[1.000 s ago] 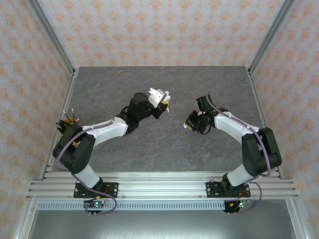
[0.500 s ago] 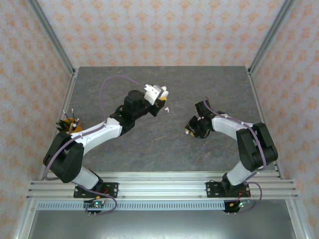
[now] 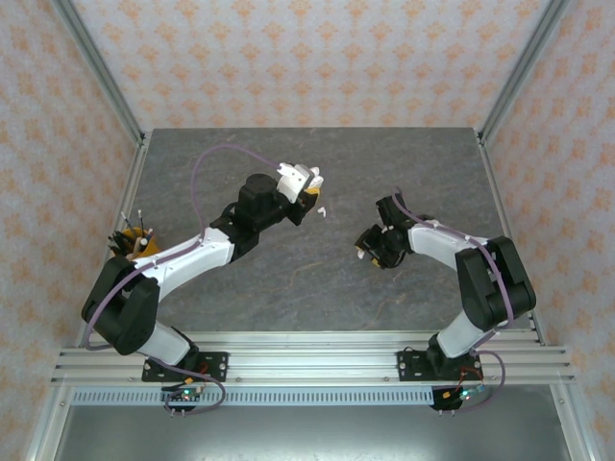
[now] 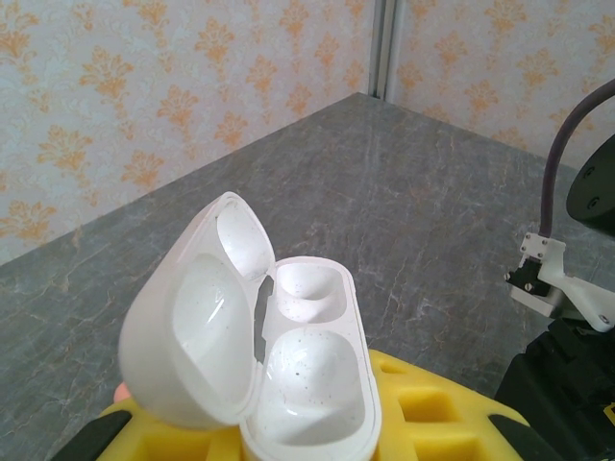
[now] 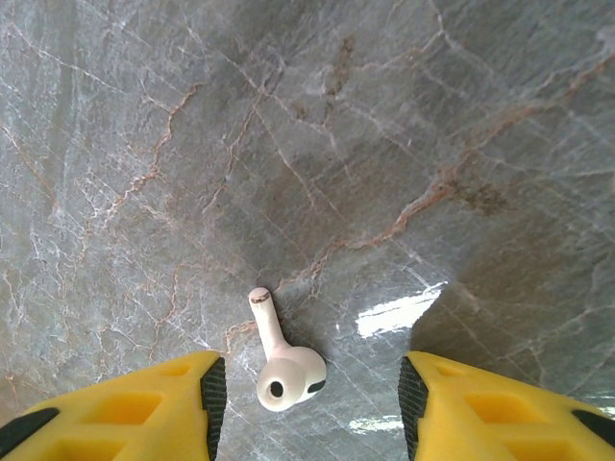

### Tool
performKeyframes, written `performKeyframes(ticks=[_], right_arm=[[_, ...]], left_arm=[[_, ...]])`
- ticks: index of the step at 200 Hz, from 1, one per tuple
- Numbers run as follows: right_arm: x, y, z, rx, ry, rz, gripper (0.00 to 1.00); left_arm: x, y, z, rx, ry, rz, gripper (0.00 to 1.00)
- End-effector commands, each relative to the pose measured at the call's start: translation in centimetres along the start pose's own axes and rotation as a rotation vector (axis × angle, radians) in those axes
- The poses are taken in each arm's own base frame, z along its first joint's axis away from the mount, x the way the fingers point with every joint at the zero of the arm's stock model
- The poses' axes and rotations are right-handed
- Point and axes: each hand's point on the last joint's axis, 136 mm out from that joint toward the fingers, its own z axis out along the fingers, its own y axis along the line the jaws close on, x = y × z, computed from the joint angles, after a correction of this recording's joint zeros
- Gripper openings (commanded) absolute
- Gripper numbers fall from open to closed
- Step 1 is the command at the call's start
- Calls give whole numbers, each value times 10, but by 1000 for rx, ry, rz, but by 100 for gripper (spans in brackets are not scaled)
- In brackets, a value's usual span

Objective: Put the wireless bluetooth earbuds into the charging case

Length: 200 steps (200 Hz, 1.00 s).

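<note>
Your left fingers (image 4: 423,413) are clenched on the white pebble-shaped charging case (image 4: 312,403), which has its lid tipped open and both wells empty. Your right fingers (image 5: 135,408) are released, spread apart over the grey marbled surface (image 5: 384,144) and grasping nothing. The small white stemmed earbud (image 5: 285,370) lies on that surface, seen between the two right fingers and touching neither. From above it rests well away from the held case.
</note>
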Motion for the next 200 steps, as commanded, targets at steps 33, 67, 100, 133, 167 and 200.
performKeyframes(ticks=[33, 67, 100, 133, 167, 200], right_arm=[[0, 26, -5, -52, -7, -14, 51], [6, 72, -12, -131, -3, -87, 45], [9, 113, -35, -261, -18, -152, 44], [-1, 87, -40, -144, -74, -171, 45], [2, 47, -25, -6, -61, -120, 56], [0, 30, -16, 35, -89, -97, 65]], left_arm=[[-26, 0, -7, -10, -59, 12, 0], [-26, -1, -6, -11, -58, 13, 0], [-25, 0, -6, -16, -55, 15, 0], [-27, 1, -7, -24, -60, 21, 0], [-28, 1, -9, -24, -61, 24, 0], [-26, 0, -11, -20, -53, 25, 0]])
